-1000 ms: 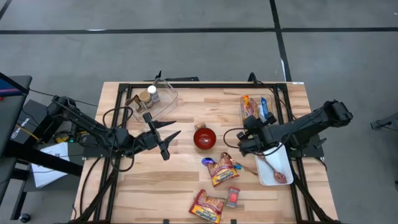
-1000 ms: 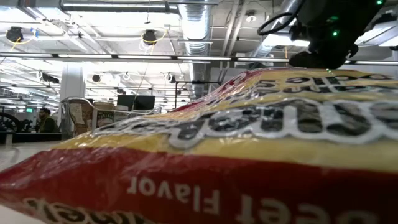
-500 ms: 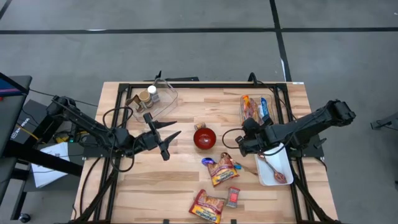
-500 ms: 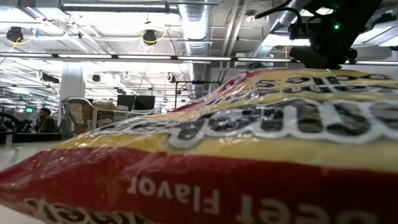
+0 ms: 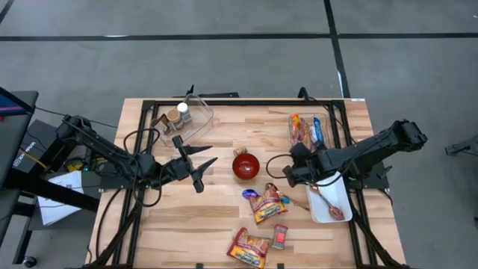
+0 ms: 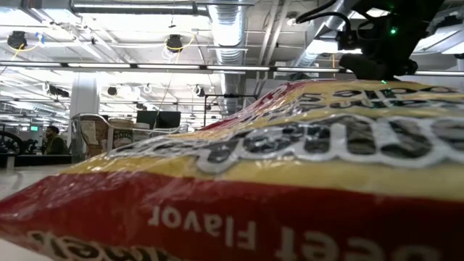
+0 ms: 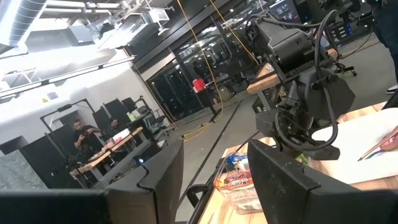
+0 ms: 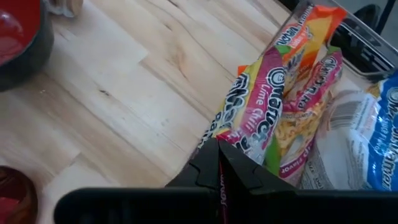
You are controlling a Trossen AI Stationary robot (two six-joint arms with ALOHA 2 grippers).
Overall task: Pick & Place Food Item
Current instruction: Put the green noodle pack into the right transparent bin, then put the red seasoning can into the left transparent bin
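Observation:
My right gripper (image 5: pixel 290 172) is shut and hovers over the table between the red bowl (image 5: pixel 245 166) and the white tray (image 5: pixel 337 211). In the right wrist view its shut fingers (image 8: pixel 217 163) point at noodle packets (image 8: pixel 283 93) lying in a clear bin (image 5: pixel 309 130) at the far right. My left gripper (image 5: pixel 200 161) is open and empty, left of the bowl. A snack packet lies on the wood in front of the bowl, with two more (image 5: pixel 250 248) near the front edge. One of these (image 6: pixel 290 159) fills the low view.
A clear bin with small bottles (image 5: pixel 181 118) stands at the far left. The white tray holds a spoon (image 5: pixel 328 202). A small red packet (image 5: pixel 280 236) lies by the front edge. Bare wood lies at the table's near left. People sit in the room beyond (image 7: pixel 84 134).
My right gripper has shifted a little toward the table's front edge, still shut. The left arm and the things on the table have kept still.

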